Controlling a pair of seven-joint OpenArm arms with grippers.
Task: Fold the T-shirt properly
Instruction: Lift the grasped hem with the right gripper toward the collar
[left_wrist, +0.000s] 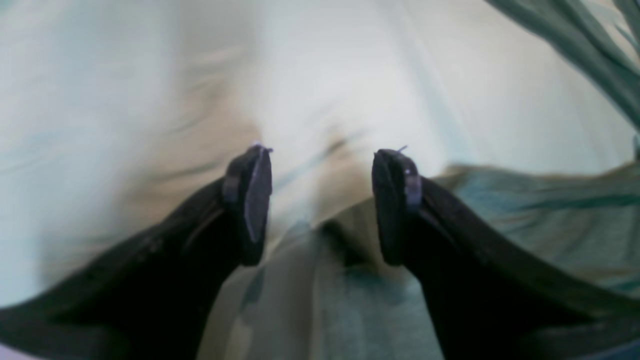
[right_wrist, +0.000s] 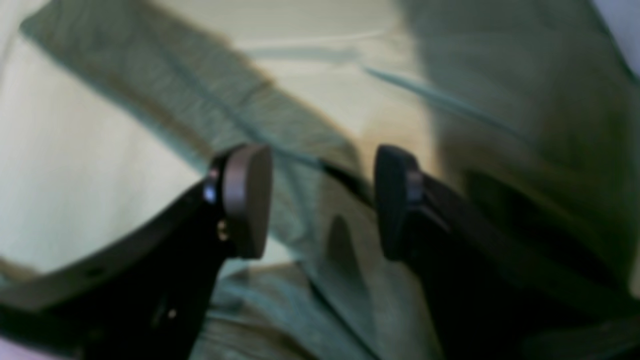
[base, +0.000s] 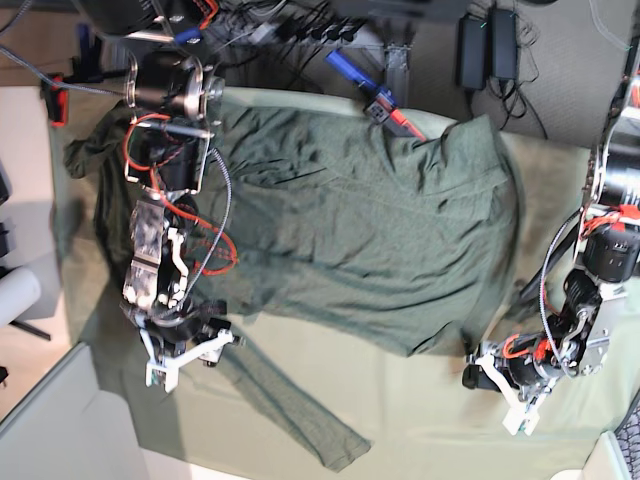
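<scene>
the t-shirt (base: 360, 250) is spread across the table cloth (base: 420, 400), not yet folded. both the left gripper (base: 492, 385) and the right gripper (base: 185, 358) are held apart, empty — edges must be grasped next.

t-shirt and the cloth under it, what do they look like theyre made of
T-shirt: looks like a soft knit, probably cotton or a blend; dark olive, matte, speckled, lying in loose wrinkles and folds.

Table cloth: a thinner-looking fabric, pale mint green and matte, lying flatter with shallow creases. The exact fibre of either cannot be told from the look.
</scene>
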